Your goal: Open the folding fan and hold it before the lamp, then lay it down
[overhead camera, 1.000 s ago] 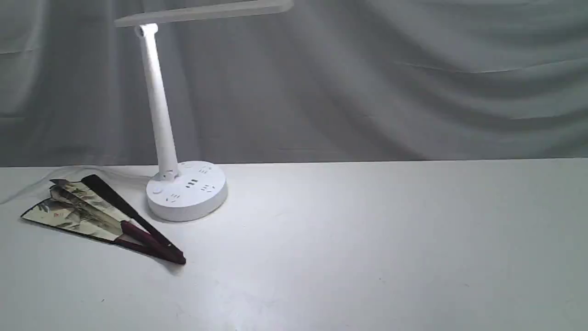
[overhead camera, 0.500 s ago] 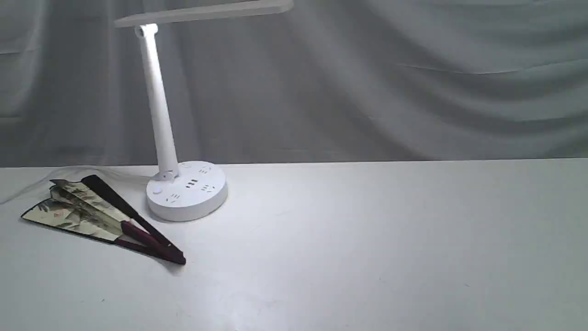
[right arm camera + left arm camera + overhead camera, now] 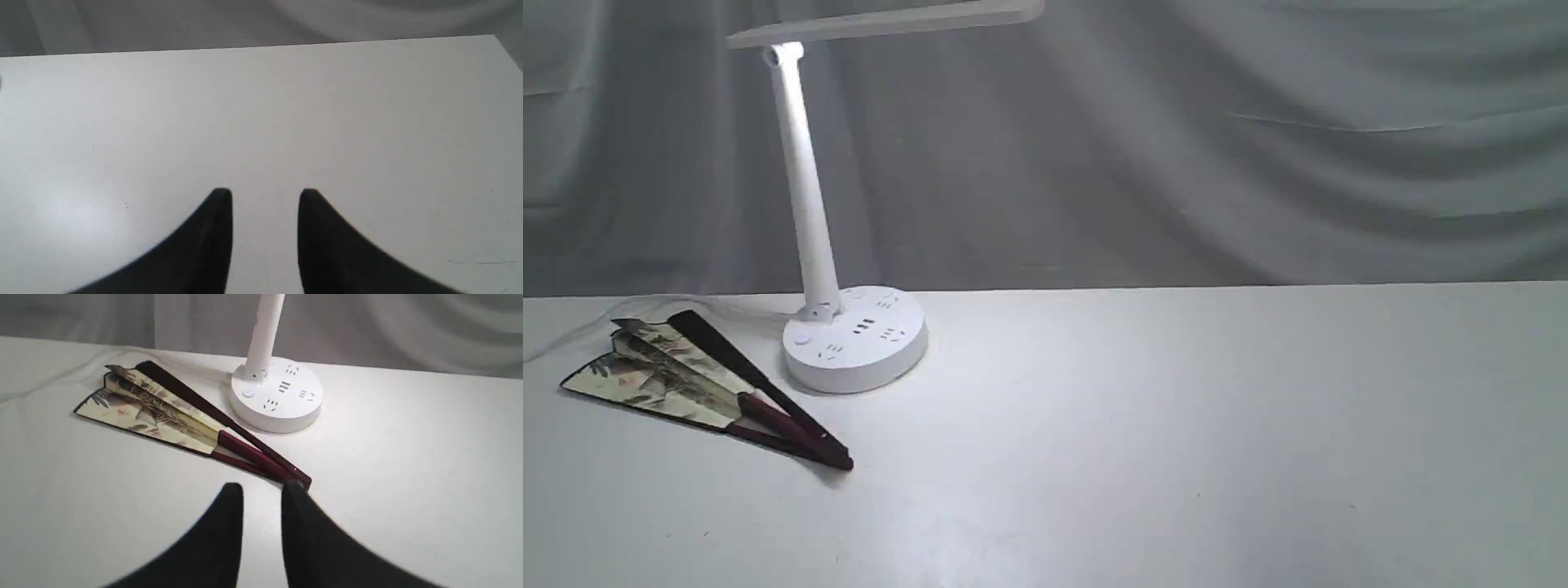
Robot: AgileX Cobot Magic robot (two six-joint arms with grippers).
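Note:
The folding fan (image 3: 686, 376) lies partly spread on the white table at the left, its painted cream leaf toward the table's left edge and its maroon pivot end (image 3: 837, 457) pointing toward the middle. Just behind it stands the lamp (image 3: 854, 339), lit, with its slim stem (image 3: 805, 180) and bar head (image 3: 882, 20). Neither arm shows in the exterior view. In the left wrist view the fan (image 3: 163, 412) and the lamp base (image 3: 278, 396) lie ahead of my left gripper (image 3: 261, 490), which is open and empty, one fingertip close to the pivot. My right gripper (image 3: 265, 194) hangs open over bare table.
A thin pale cable (image 3: 572, 331) runs from the lamp base toward the table's left edge behind the fan. A grey draped cloth (image 3: 1217, 147) closes off the back. The table's far edge (image 3: 261, 45) shows in the right wrist view.

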